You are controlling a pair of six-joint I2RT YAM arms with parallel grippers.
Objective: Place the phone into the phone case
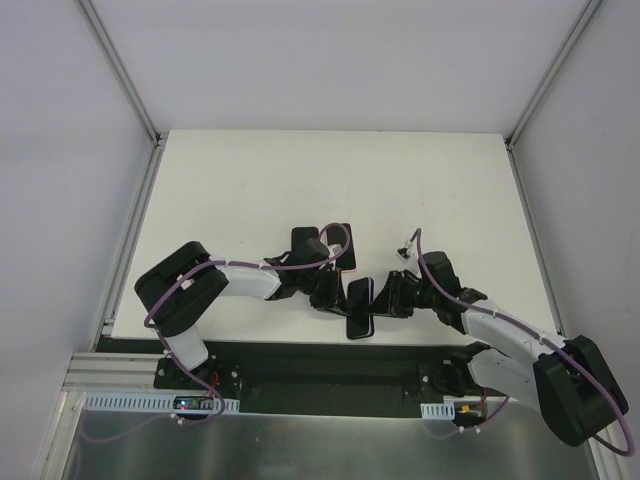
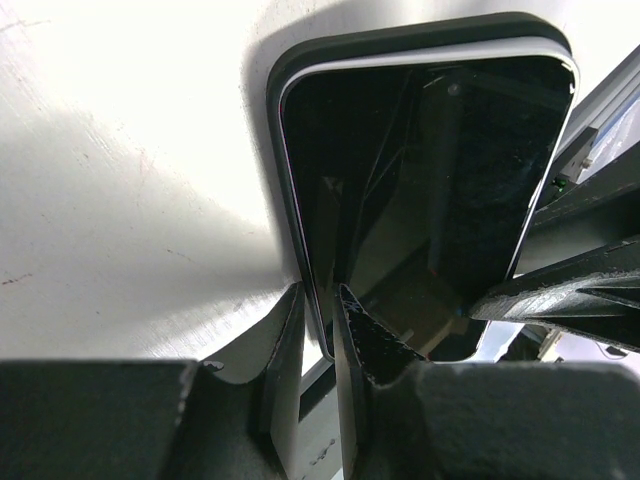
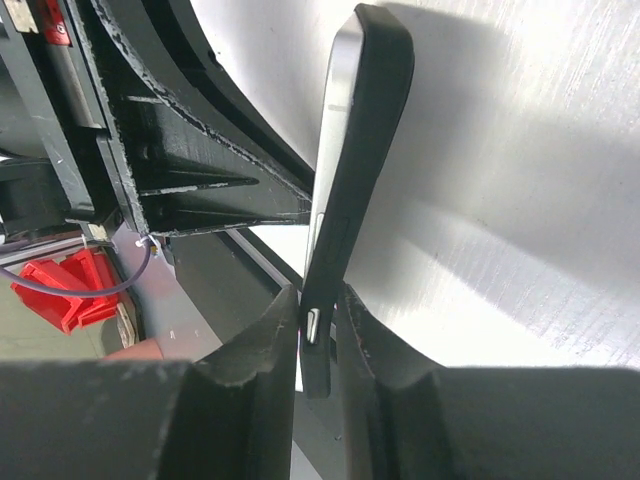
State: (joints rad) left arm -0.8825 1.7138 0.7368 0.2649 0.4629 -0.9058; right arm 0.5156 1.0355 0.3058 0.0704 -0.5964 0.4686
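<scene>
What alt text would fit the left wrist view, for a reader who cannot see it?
The left gripper pinches the near left edge of a dark-screened phone, with the rim of a black phone case showing around its far end. The right gripper meets the phone's near right corner, over a white table.

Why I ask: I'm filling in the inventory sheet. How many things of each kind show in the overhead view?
Dark phone-sized slabs: 3, two far slabs, near slab
Robot arms: 2, left arm, right arm
Total: 5
</scene>
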